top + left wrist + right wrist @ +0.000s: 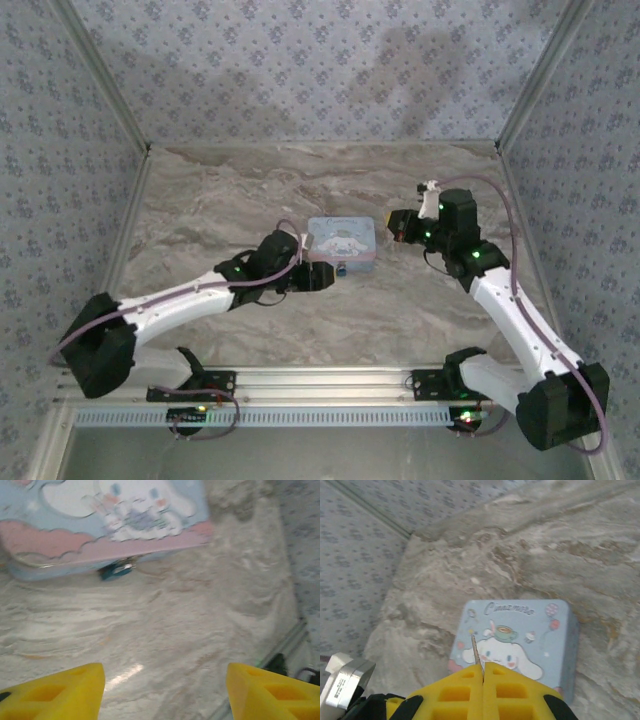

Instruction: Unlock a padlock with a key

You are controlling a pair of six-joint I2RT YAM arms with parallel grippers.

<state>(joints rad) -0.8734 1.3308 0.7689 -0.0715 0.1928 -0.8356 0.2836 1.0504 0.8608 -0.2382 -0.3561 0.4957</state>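
Note:
The padlock is a tiny dark bluish lock hanging at the front edge of the pastel cartoon tin. From above, the padlock sits just under the tin. My left gripper is open, its yellow fingers wide apart over bare table, a short way back from the lock. Seen from the top, the left gripper is just left of the lock. My right gripper is shut on the key, whose thin blade pokes out above the tin. That gripper hovers off the tin's right side.
The marble-patterned table is walled by patterned panels at the back and both sides. An aluminium rail runs along the near edge, where both arm bases are bolted.

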